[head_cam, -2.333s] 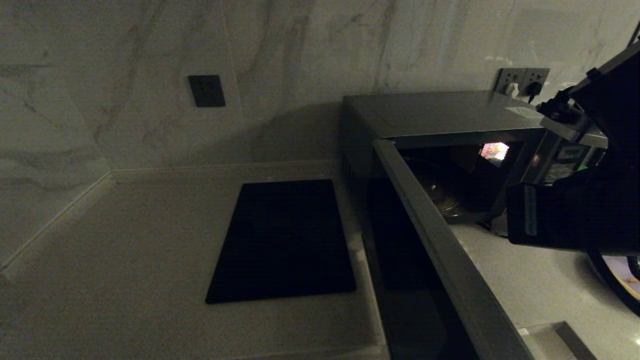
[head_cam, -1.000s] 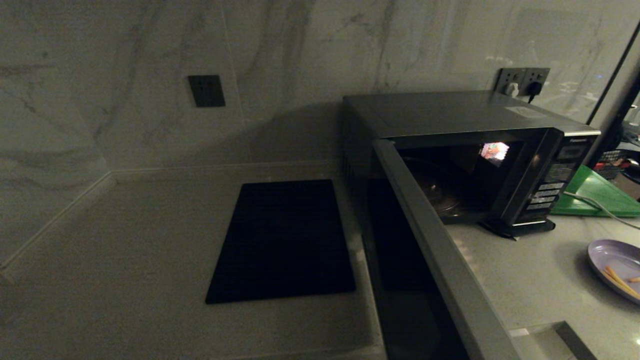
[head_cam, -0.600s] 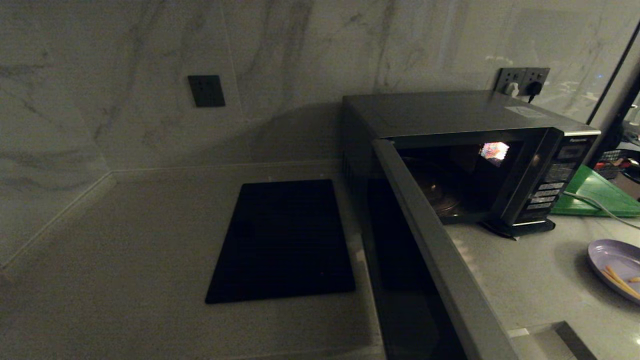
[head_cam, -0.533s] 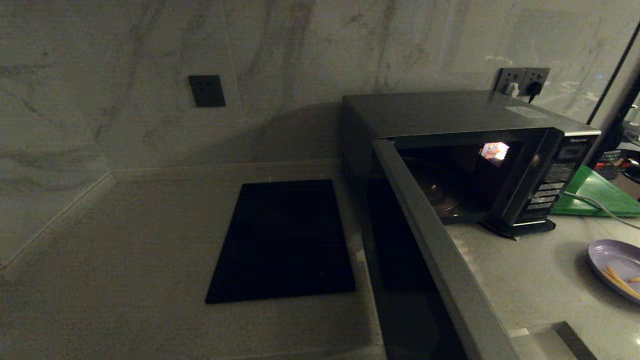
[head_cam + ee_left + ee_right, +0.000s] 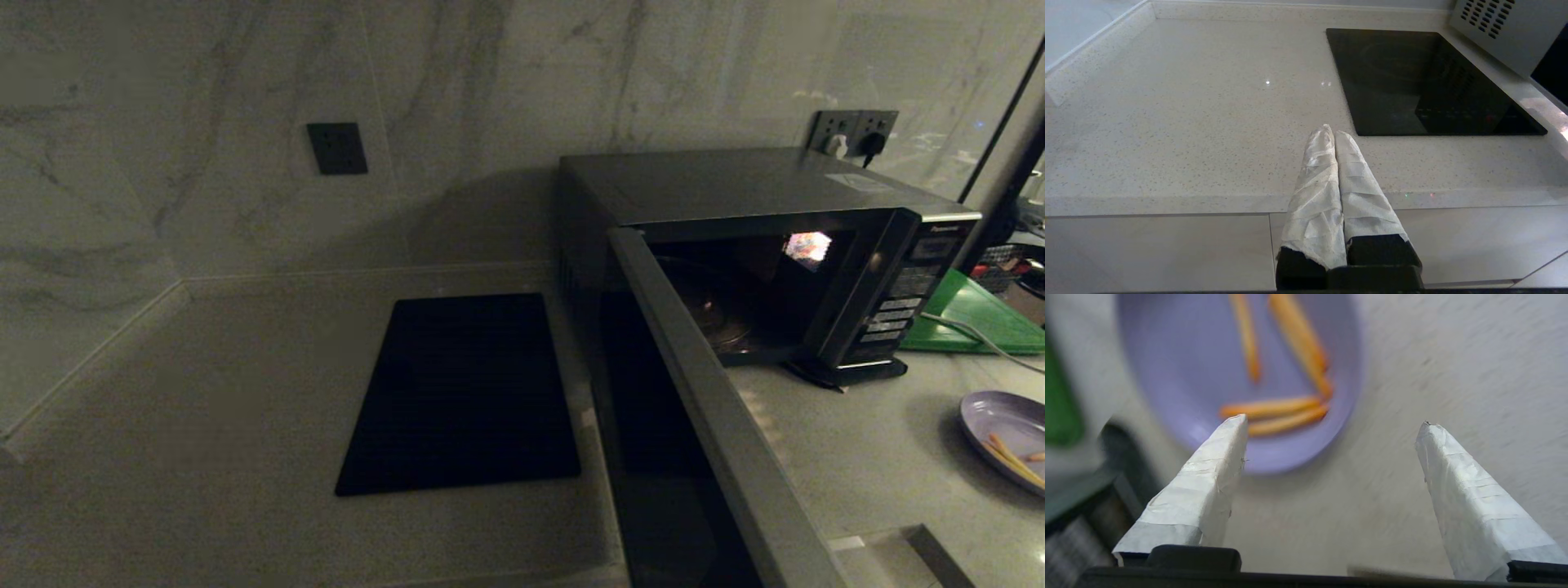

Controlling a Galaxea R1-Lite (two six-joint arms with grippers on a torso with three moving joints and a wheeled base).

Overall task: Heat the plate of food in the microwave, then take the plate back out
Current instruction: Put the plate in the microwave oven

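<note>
The plate [image 5: 1008, 437] with its food sticks [image 5: 1286, 412] lies on the counter [image 5: 865, 457] near its right edge, well apart from the microwave [image 5: 735, 212], whose door [image 5: 710, 425] stands open. Our right gripper [image 5: 1331, 428] hangs above the plate's rim, spread wide and holding nothing, so we judge the step is picking up the plate; next we must lower and close on the rim. Our left gripper [image 5: 1333, 134] is parked, closed and empty, over the counter's front edge.

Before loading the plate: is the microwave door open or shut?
Open. The microwave door is swung out towards the camera, and the dark inside with its glass turntable shows.
</note>
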